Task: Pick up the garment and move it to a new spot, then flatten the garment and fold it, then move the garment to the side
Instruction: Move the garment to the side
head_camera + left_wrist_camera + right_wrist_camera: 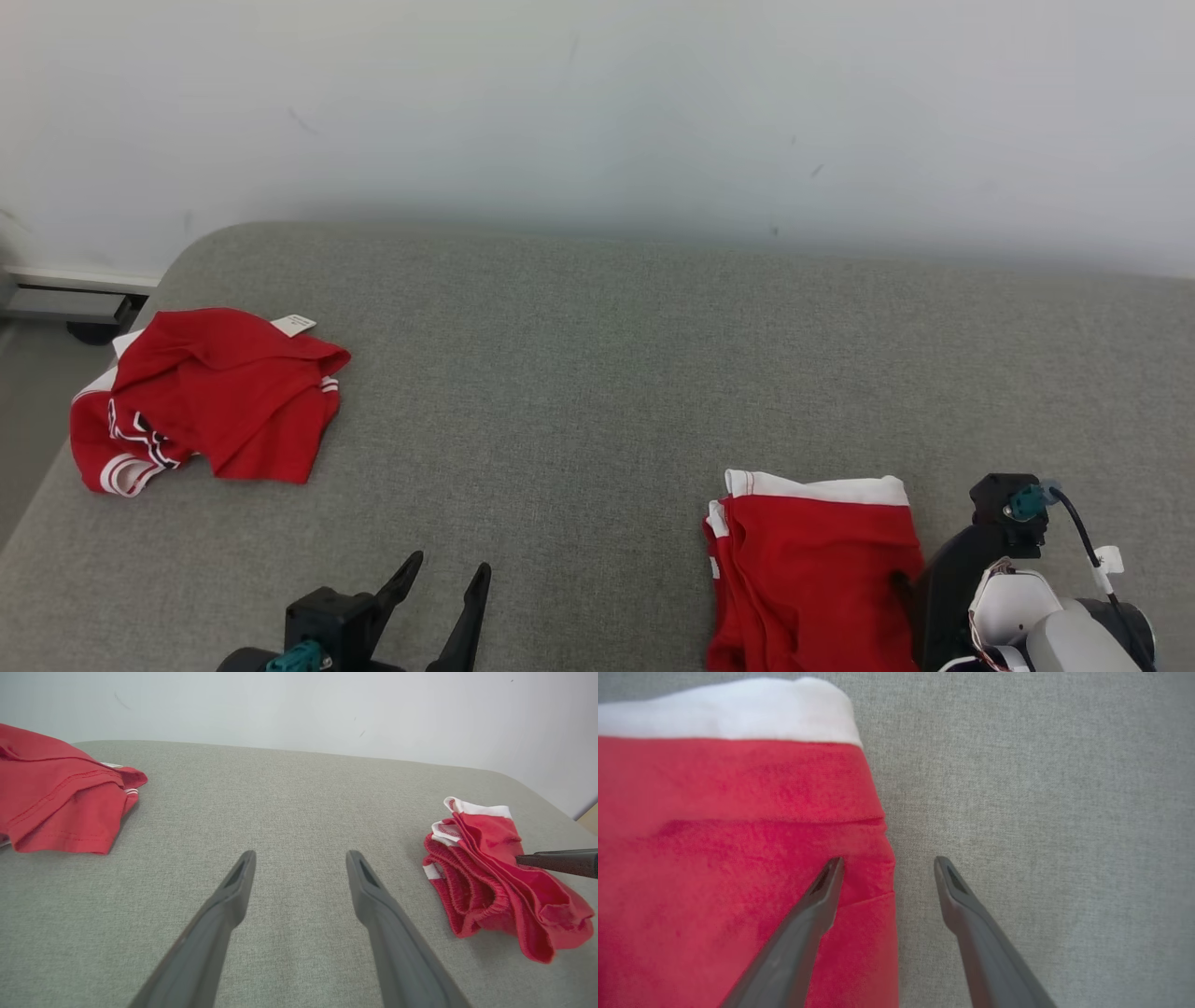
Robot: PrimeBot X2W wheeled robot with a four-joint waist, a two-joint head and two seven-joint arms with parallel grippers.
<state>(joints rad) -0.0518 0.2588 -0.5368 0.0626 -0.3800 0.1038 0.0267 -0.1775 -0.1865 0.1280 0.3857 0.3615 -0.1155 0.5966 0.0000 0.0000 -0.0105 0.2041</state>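
The folded garment (812, 579) runs off the bottom edge of the head view. From the right wrist its cloth is blurred and cut off at the left and below. I cannot tell whether the right gripper (888, 861) touches it. From the left wrist, one finger (556, 862) of that gripper enters at the right edge, the rest cut off. The crumpled garment (51, 798) is cut by the left edge there. Folds swallow its print, and its tag (293, 325) is too small to read.
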